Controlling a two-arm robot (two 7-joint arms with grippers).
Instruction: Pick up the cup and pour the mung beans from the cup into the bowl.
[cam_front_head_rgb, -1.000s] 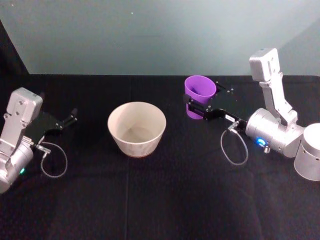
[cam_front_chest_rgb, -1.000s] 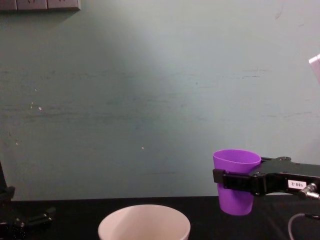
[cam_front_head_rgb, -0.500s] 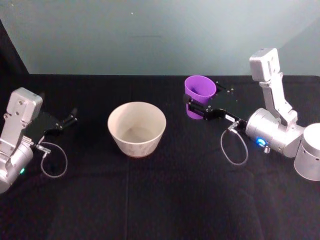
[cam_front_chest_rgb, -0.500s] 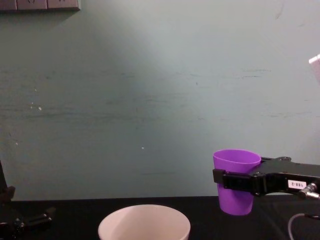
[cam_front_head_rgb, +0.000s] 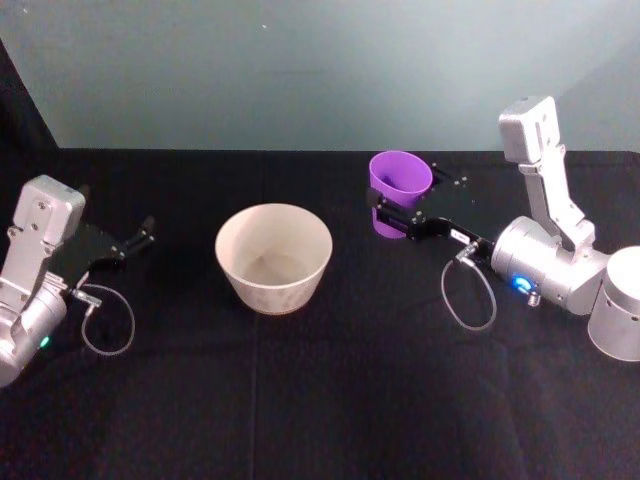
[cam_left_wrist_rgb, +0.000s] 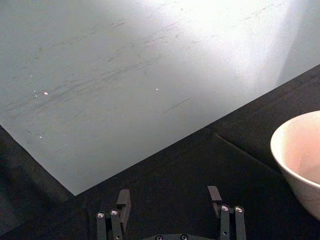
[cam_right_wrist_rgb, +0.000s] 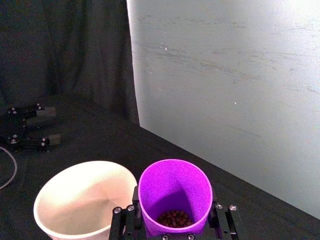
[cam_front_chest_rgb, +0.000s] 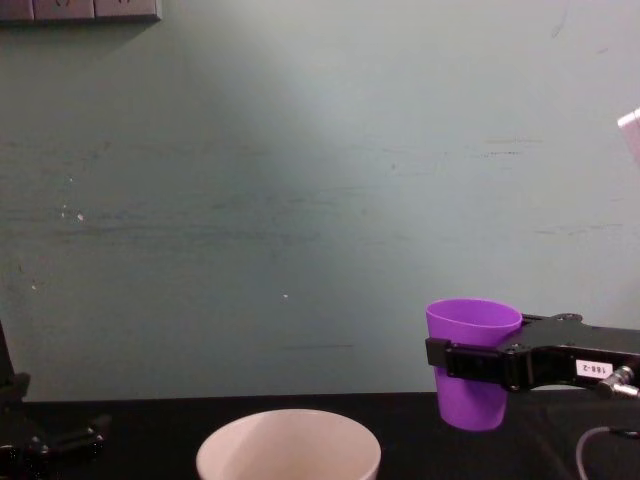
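Right of the bowl (cam_front_head_rgb: 273, 255), the right tool (cam_front_head_rgb: 398, 215) clamps the cup (cam_front_head_rgb: 400, 183) upright so its mung beans (cam_right_wrist_rgb: 175, 218) don't spill, while the left tool (cam_front_head_rgb: 140, 237) idles, spread apart, on the bowl's other side.

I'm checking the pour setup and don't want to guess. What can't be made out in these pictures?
- Chest view: the bottom edge cuts off the bowl's near rim, the lower part of its inside and its base.
- Left wrist view: the picture's edge cuts off most of the bowl.
- Right wrist view: the cup has its base hidden by the right gripper. How deep the mung beans lie can't be judged.
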